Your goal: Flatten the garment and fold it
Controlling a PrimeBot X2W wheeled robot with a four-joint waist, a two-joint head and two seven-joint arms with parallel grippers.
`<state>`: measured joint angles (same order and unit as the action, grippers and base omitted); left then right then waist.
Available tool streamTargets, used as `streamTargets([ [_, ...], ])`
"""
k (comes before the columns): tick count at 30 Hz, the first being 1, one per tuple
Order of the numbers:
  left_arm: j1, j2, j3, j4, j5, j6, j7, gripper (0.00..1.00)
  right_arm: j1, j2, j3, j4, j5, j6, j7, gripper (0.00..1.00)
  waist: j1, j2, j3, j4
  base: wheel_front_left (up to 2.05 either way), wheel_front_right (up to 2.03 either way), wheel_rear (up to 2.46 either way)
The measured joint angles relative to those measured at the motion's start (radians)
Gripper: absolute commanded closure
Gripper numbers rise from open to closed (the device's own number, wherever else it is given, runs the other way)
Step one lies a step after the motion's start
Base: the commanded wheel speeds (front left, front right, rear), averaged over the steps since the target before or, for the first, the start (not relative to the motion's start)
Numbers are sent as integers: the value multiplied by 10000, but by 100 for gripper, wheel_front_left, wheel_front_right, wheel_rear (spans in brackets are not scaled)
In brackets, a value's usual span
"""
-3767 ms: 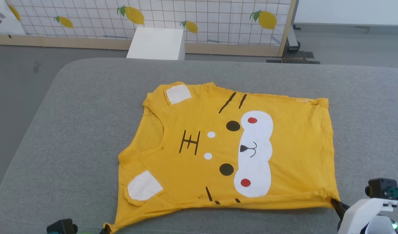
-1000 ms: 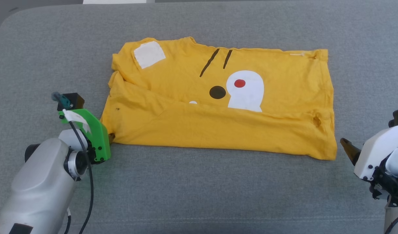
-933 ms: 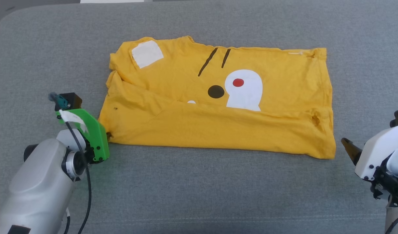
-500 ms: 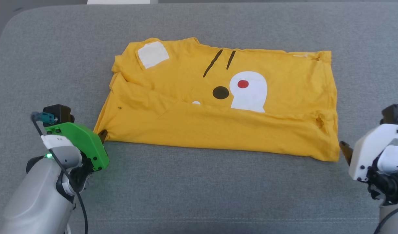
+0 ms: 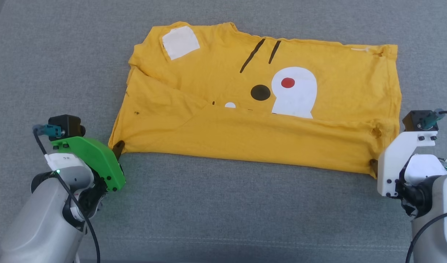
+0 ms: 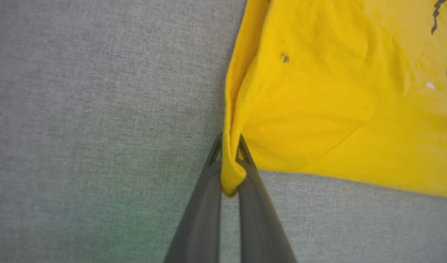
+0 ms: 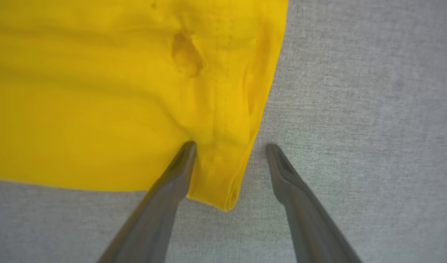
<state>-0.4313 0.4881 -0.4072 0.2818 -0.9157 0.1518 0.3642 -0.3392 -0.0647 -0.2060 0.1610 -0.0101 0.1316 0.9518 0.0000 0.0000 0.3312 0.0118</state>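
Garment (image 5: pixel 245 138), a bright yellow short-sleeved cotton T-shirt, lies spread across the grey padded fabric surface (image 5: pixel 223 212), its long side running left to right in front of the robot. The near half is folded up over the printed front, so a plain yellow band covers the lower part of the print. Above the fold I can see a white square patch (image 5: pixel 180 42) at the far left, two slanted black stripes (image 5: pixel 260 54), a black oval (image 5: pixel 260 92) and a red dot (image 5: pixel 287 83) on a white rounded patch.

The left gripper (image 5: pixel 118 148), on its green mount, sits at the near left corner. In the left wrist view its dark fingers (image 6: pixel 209 190) are pressed together with the yellow corner bunched between them. The right gripper (image 5: pixel 373 166), on its white mount, is at the near right corner. In the right wrist view its fingers (image 7: pixel 289 182) stand spread apart: one lies against the cloth, the other rests on the grey surface just beside the edge, and the corner sits loose between them.
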Motion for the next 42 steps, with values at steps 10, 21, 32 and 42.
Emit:
streamTargets([
  [10, -14, -44, 190, 33, -326, -6, -8, 100, -590, 107, 31, 372, 571, 0, -119, 100, 0, 0, -331, 42, 0, 0, 0],
  [21, -63, 121, 497, -604, -491, 276, -94, 100, -1283, -612, 320, -58, 1053, 2, 608, 100, 0, 0, -1497, -35, 0, 0, 0],
  [32, 2712, -88, 339, -1599, -738, 1187, -196, 100, 1059, -742, -224, -426, 1452, 4, 865, 100, 0, 0, -2473, 165, 0, 0, 0],
  [42, 3003, -612, 2, 186, -940, 1080, -186, 100, 1972, -40, -681, 560, 1051, 4, -144, 100, 0, 0, -2138, 228, 0, 0, 0],
])
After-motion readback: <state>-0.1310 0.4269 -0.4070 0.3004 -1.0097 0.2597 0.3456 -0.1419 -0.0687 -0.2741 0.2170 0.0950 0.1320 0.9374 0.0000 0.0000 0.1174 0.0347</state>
